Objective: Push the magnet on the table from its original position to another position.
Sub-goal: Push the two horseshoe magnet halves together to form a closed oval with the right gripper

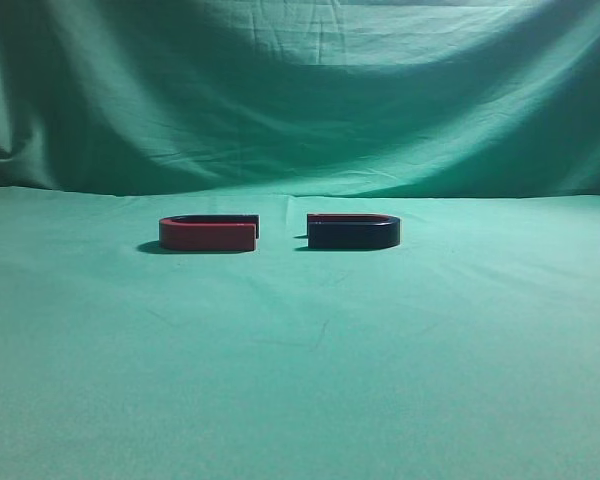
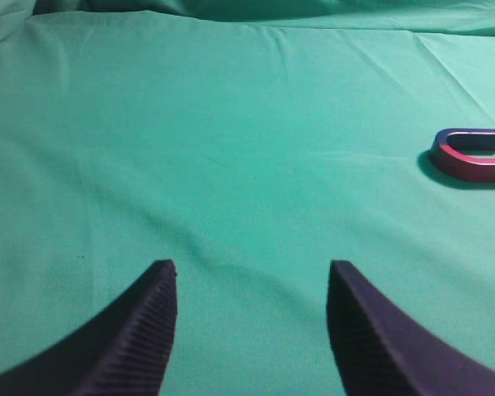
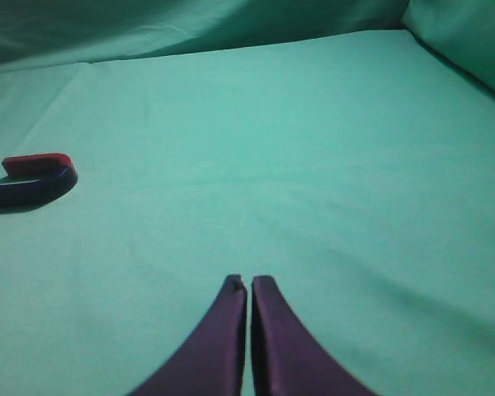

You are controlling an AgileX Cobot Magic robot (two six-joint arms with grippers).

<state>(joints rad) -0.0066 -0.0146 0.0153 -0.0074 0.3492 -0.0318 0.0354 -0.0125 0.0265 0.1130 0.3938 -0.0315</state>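
Observation:
The magnet (image 1: 353, 232), a flat U shape with a dark navy side and a thin red strip on top, lies on the green table (image 1: 300, 380) right of centre. It also shows at the left edge of the right wrist view (image 3: 29, 183). My right gripper (image 3: 249, 282) is shut and empty, above bare cloth well to the right of the magnet. My left gripper (image 2: 252, 268) is open and empty over bare cloth. Neither gripper shows in the exterior view.
A same-sized U-shaped magnet with a red side (image 1: 208, 233) lies left of the dark one, a short gap between them; it shows at the right edge of the left wrist view (image 2: 472, 157). A green backdrop (image 1: 300, 90) hangs behind the table.

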